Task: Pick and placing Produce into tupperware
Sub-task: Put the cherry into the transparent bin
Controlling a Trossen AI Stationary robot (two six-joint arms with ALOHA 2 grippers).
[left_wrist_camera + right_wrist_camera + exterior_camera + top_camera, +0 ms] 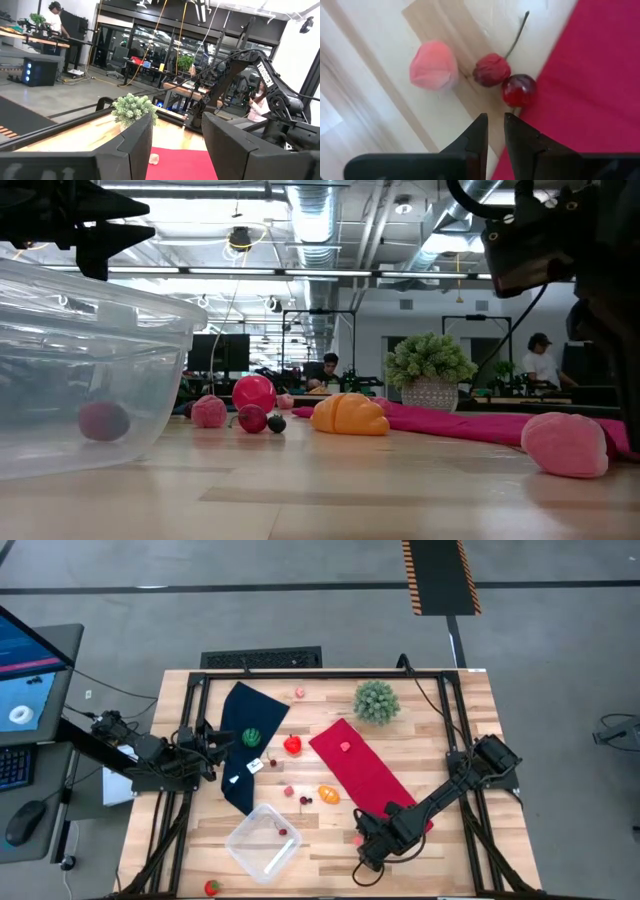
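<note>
The tupperware [264, 841] is a clear shallow box with rounded corners, sitting tilted near the front edge of the wooden counter [470, 700], left of centre; one small dark-red piece [283, 832] lies inside it, seen through the wall in the low view [104, 421]. Loose produce is scattered: a red tomato-like piece [292, 745] just beside the dark blue cloth [240, 715], an orange piece [328, 794] a little left of the red cloth, dark cherries [305, 800] and a small pink piece [289, 791] between the orange piece and the blue cloth, a green striped piece [252, 737] on the blue cloth, a pink piece [345, 747] on the red cloth, another pink one [299, 693] near the back edge, and a red strawberry-like piece [212, 887] at the very front edge. The right tool [364, 852] hangs low near the front, right of the box, at the red cloth's lower corner; its fingers [470, 142] stand nearly together with only a narrow slit, gripping nothing. Just ahead of them lie a pink piece [434, 65] and two stemmed cherries [504, 79], one touching the cloth edge. The left tool [212, 745] waits over the blue cloth at the left rim, jaws partly apart and empty. The spiky green plant ball [376, 701] stands near the back. Bare wood lies open between box and right tool, and along the right side.
</note>
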